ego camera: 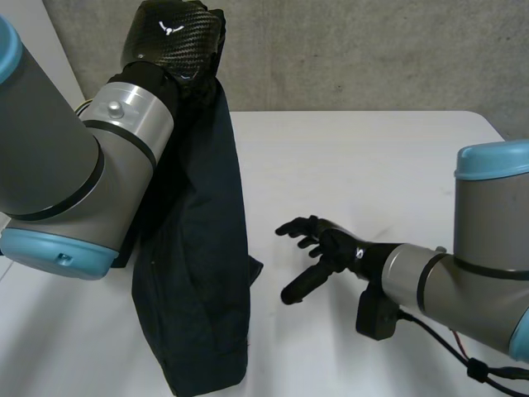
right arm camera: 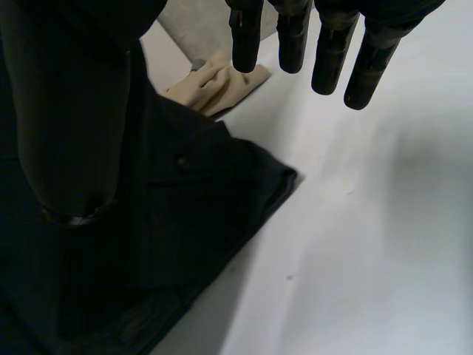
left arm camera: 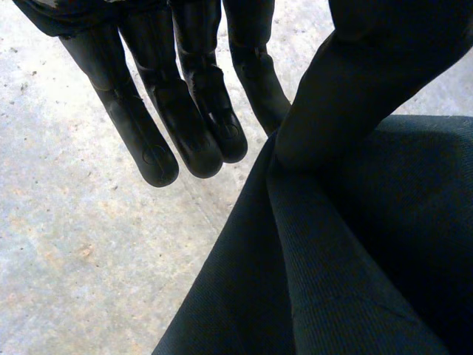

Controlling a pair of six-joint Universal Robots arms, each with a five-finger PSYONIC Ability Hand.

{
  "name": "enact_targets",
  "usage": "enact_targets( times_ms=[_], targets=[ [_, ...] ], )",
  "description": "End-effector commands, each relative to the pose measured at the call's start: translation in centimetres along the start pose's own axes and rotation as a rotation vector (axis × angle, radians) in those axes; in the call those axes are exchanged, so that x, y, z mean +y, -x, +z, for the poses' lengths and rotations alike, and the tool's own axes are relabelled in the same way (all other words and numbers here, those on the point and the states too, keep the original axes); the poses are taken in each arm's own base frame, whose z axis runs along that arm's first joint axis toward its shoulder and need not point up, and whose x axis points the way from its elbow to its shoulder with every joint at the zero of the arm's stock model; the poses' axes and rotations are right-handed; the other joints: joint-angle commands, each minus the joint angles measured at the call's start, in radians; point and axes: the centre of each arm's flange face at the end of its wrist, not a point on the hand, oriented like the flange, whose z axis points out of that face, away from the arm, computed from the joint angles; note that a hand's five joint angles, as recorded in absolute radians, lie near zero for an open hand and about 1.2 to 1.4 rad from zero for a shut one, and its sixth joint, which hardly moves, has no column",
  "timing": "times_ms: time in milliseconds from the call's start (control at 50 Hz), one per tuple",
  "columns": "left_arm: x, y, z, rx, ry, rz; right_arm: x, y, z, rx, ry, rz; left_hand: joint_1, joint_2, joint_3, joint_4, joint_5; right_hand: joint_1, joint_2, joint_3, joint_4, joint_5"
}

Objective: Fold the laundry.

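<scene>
Dark cloth (ego camera: 202, 273) hangs in a long vertical drape from the raised left hand (ego camera: 173, 37). Its top end is bunched at the hand and its lower end is smooth, with a nearly straight edge. The left arm (ego camera: 58, 165) sits beside the cloth on the robot's left, partly in front of its upper part. In the left wrist view the thumb (left arm camera: 347, 96) presses down onto a ridge of the cloth and pinches it there. The finger next to the thumb runs behind that ridge, and the other fingers (left arm camera: 151, 140) are straight, close together and clear of the fabric. From the pinch the cloth falls away in two smooth folds. The right hand (ego camera: 339, 246) is to the cloth's right, apart from it, low over the bare bench and holding nothing. Its fingers are spread and nearly straight, pointing toward the cloth's lower half. In the right wrist view its fingertips (right arm camera: 327, 70) are straight with gaps between them over white bench, and the cloth's lower end, with a pointed corner, lies under and beside its thumb. A small beige cloth (right arm camera: 218, 81) lies on the bench just past the dark cloth's far edge; can't tell whether the two touch.
</scene>
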Motion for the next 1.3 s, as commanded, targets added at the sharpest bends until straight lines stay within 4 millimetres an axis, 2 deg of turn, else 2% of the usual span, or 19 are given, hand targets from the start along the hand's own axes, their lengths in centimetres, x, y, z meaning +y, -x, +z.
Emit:
enact_targets(
  times_ms=[20, 200, 300, 400, 600, 620, 680, 760, 860, 940, 960, 1020, 1040, 1100, 1120, 1180, 1200, 1260, 1300],
  targets=[
    [1.3, -0.4, 0.5, -0.001, 0.012, 0.049, 2.1, 1.3, 0.2, -0.033, 0.056, 0.014, 0.258, 0.2, 0.208, 0.195, 0.248, -0.025, -0.043, -0.033, -0.058, -0.061],
    [2.2, -0.7, 0.9, 0.003, 0.017, 0.054, 3.7, 2.2, -0.1, -0.096, 0.139, 0.074, 0.258, 0.2, 0.208, 0.195, 0.248, -0.025, -0.043, -0.033, -0.058, -0.061],
    [2.3, -0.9, 1.0, 0.009, 0.016, 0.053, 4.8, 3.6, -0.2, -0.136, 0.172, 0.076, 0.258, 0.2, 0.208, 0.195, 0.248, -0.025, -0.043, -0.033, -0.058, -0.061],
    [2.6, -0.9, 1.2, 0.005, 0.016, 0.055, 5.2, 3.9, -0.2, -0.143, 0.184, 0.083, 0.258, 0.2, 0.208, 0.195, 0.248, -0.025, -0.043, -0.033, -0.058, -0.061],
    [2.5, -0.9, 1.2, 0.002, 0.011, 0.053, 5.8, 3.8, 1.4, -0.147, 0.206, 0.101, 0.258, 0.2, 0.208, 0.195, 0.248, 0.012, -0.006, 0.003, -0.022, -0.025],
    [2.4, -0.9, 1.1, 0.001, 0.009, 0.051, 5.9, 3.8, 1.6, -0.147, 0.209, 0.1, 0.258, 0.2, 0.208, 0.195, 0.248, 0.044, 0.026, 0.035, 0.011, 0.007],
    [2.1, -1.1, 1.0, 0.004, 0.004, 0.041, 6.6, 3.5, 3.0, -0.133, 0.228, 0.095, 0.258, 0.2, 0.208, 0.195, 0.248, 0.36, 0.342, 0.352, 0.327, 0.324],
    [1.1, -1.6, 0.3, 0.017, -0.013, 0.033, 6.3, 3.4, 4.3, -0.132, 0.215, 0.08, 0.258, 0.2, 0.208, 0.195, 0.248, 1.195, 1.177, 1.186, 1.161, 1.158],
    [-0.4, -1.2, -0.6, 0.012, -0.042, 0.032, 3.8, 3.8, 4.4, -0.128, 0.091, 0.03, 0.258, 0.2, 0.208, 0.195, 0.248, 1.197, 1.179, 1.188, 1.164, 1.161],
    [-2.1, -0.4, -1.4, -0.004, -0.08, 0.029, -1.4, 4.7, 2.4, -0.139, -0.1, -0.153, 0.258, 0.2, 0.208, 0.195, 0.248, 1.197, 1.179, 1.188, 1.164, 1.161],
    [-2.5, -0.3, -1.5, -0.007, -0.087, 0.028, -4.1, 4.7, 1.0, -0.121, -0.196, -0.256, 0.258, 0.2, 0.208, 0.195, 0.248, 1.197, 1.179, 1.188, 1.164, 1.161],
    [-3.9, 0.2, -2.1, -0.016, -0.118, 0.022, -7.1, 5.2, -1.3, -0.089, -0.3, -0.423, 0.258, 0.2, 0.208, 0.195, 0.248, 1.197, 1.179, 1.188, 1.164, 1.161],
    [-4.2, 0.3, -2.3, -0.016, -0.123, 0.021, -9.1, 5.8, -3.1, -0.054, -0.375, -0.549, 0.258, 0.2, 0.208, 0.195, 0.248, 1.197, 1.179, 1.188, 1.164, 1.161],
    [-6.0, 0.8, -3.0, -0.028, -0.165, 0.016, -11.0, 6.9, -5.2, -0.004, -0.46, -0.701, 0.258, 0.2, 0.208, 0.195, 0.248, 1.197, 1.179, 1.188, 1.164, 1.161],
    [-6.4, 1.0, -3.3, -0.031, -0.175, 0.015, -11.8, 7.7, -6.5, 0.028, -0.507, -0.782, 0.258, 0.2, 0.208, 0.195, 0.248, 1.197, 1.179, 1.188, 1.164, 1.161],
    [-8.2, 1.7, -4.2, -0.047, -0.217, 0.008, -12.6, 9.4, -8.7, 0.056, -0.589, -0.879, 0.258, 0.2, 0.208, 0.195, 0.248, 1.197, 1.179, 1.188, 1.164, 1.161],
    [-9.0, 2.0, -4.7, -0.052, -0.231, 0.005, -13.0, 10.6, -10.5, 0.07, -0.647, -0.927, 0.258, 0.2, 0.208, 0.195, 0.248, 1.197, 1.179, 1.188, 1.164, 1.161],
    [-9.9, 2.3, -5.5, -0.065, -0.244, 0.0, -13.2, 12.5, -13.3, 0.071, -0.726, -1.004, 0.258, 0.2, 0.208, 0.195, 0.248, 1.197, 1.179, 1.188, 1.164, 1.161],
    [-11.0, 2.8, -6.3, -0.084, -0.264, -0.008, -13.2, 13.0, -14.2, 0.08, -0.742, -1.031, 0.258, 0.2, 0.208, 0.195, 0.248, 1.197, 1.179, 1.188, 1.164, 1.161]
  ],
)
